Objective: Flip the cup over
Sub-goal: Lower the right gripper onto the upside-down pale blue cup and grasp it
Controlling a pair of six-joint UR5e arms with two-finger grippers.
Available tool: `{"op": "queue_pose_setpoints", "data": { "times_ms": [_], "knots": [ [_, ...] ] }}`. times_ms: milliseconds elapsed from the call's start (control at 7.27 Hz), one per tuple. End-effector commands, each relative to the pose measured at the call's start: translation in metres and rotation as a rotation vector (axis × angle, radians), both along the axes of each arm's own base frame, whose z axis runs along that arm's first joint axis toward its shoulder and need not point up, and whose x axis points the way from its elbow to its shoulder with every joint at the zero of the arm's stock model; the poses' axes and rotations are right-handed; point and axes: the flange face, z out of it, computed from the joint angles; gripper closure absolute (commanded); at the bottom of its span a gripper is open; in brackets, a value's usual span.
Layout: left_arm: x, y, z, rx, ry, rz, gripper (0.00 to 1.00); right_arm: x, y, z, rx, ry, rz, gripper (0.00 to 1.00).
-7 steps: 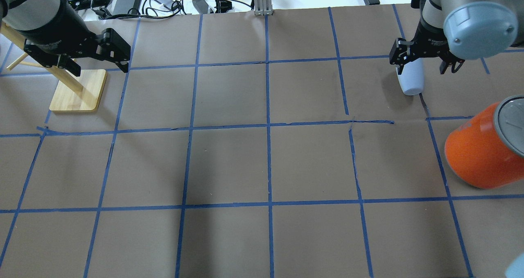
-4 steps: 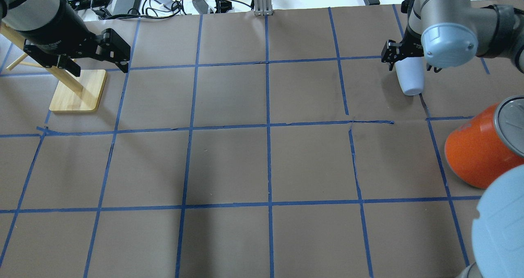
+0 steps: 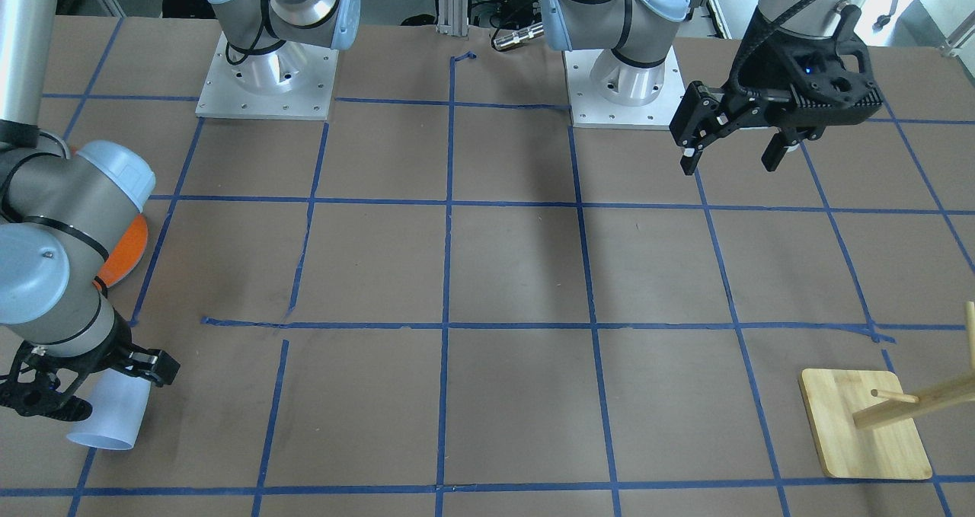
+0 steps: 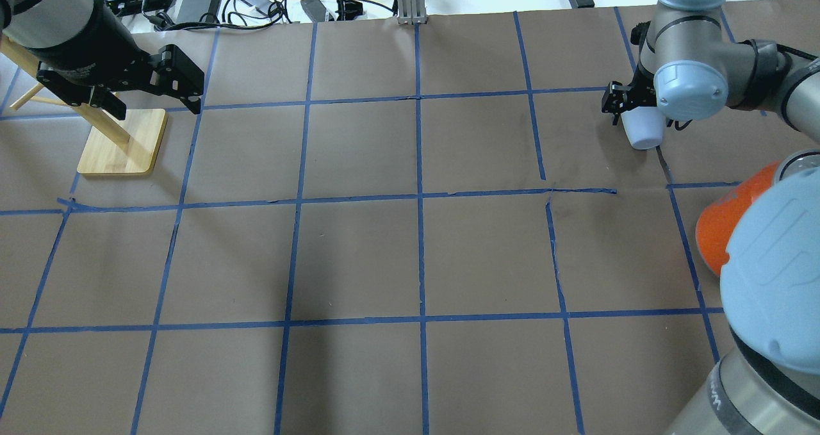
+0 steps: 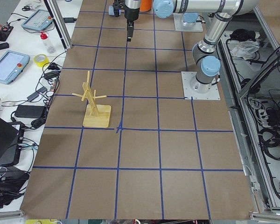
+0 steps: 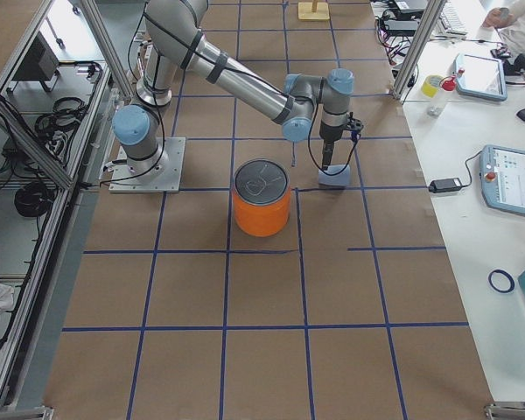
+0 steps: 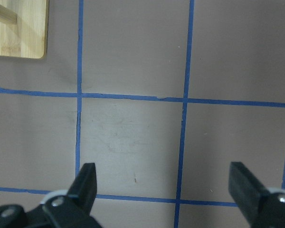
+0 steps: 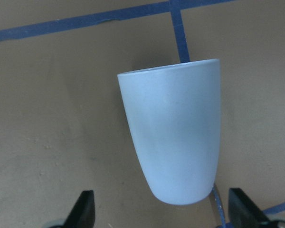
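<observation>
The pale blue cup [image 4: 644, 132] appears to lie on its side on the brown table at the far right, rim pointing away from me; it also shows in the front view [image 3: 107, 422], the right-side view [image 6: 334, 177] and the right wrist view [image 8: 173, 133]. My right gripper [image 4: 640, 111] points down over it and is open and holds nothing. Its fingertips [image 8: 85, 209] stand either side of the cup's narrow base end. My left gripper [image 4: 150, 98] is open and empty, high over the table's left side, with bare paper below it [image 7: 164, 185].
A big orange can [image 6: 262, 210] with a silver top stands close to the cup on the robot's side, partly hidden by my right elbow [image 4: 769, 281]. A wooden peg stand [image 4: 122, 140] is at the far left. Cables and tape lie beyond the table's back edge.
My right wrist has turned and settled lower over the cup, and the right elbow has swung into the overhead view's lower right, covering part of the can. The cup and left arm have not moved.
</observation>
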Motion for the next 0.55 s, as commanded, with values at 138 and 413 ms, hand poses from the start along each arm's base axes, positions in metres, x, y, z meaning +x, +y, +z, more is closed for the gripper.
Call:
{"op": "queue_pose_setpoints", "data": {
  "times_ms": [138,413],
  "knots": [
    [0.0,0.0,0.0,0.0,0.0,0.001,0.0,-0.014,-0.012,-0.027,-0.012,0.004,0.012,0.0],
    [0.0,0.0,0.0,0.0,0.0,0.001,0.0,-0.02,-0.017,-0.039,-0.013,0.009,0.063,0.0]
  ]
}}
